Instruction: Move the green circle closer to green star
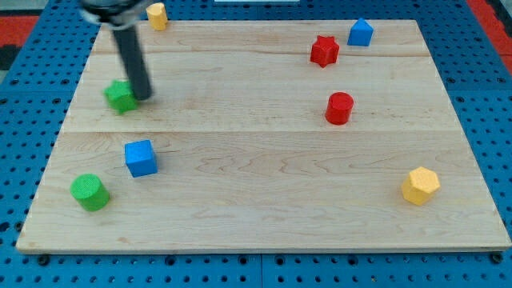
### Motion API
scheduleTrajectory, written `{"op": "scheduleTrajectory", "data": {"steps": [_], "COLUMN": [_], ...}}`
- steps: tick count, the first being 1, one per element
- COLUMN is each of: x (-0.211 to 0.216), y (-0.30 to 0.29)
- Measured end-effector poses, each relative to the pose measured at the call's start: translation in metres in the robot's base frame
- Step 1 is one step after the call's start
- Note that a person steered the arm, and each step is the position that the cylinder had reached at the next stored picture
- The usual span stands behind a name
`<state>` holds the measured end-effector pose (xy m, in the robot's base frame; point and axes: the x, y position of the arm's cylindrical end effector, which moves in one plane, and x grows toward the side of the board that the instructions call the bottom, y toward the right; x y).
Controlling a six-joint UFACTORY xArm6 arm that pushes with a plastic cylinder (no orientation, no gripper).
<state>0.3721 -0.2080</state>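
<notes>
Blue cube [141, 158] sits between green circle [89, 192] (lower left) and green star [120, 96]; my tip [145, 97], gripperless, touches the star's right, well above the circle.

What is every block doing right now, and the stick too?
My tip: down on the board, touching the green star's right side.
Green star: flat, upper left.
Green circle: upright, lower left, alone.
Blue cube: between the greens.
Red star, red cylinder, blue block, yellow blocks: resting, untouched.
</notes>
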Motion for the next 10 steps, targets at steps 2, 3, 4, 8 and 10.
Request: {"op": "scheduleTrajectory", "data": {"steps": [2,3,4,8,10], "x": [0.052,0.06,0.17,0.186,0.162], "y": [0.034,0.165,0.145,-0.012,0.003]}}
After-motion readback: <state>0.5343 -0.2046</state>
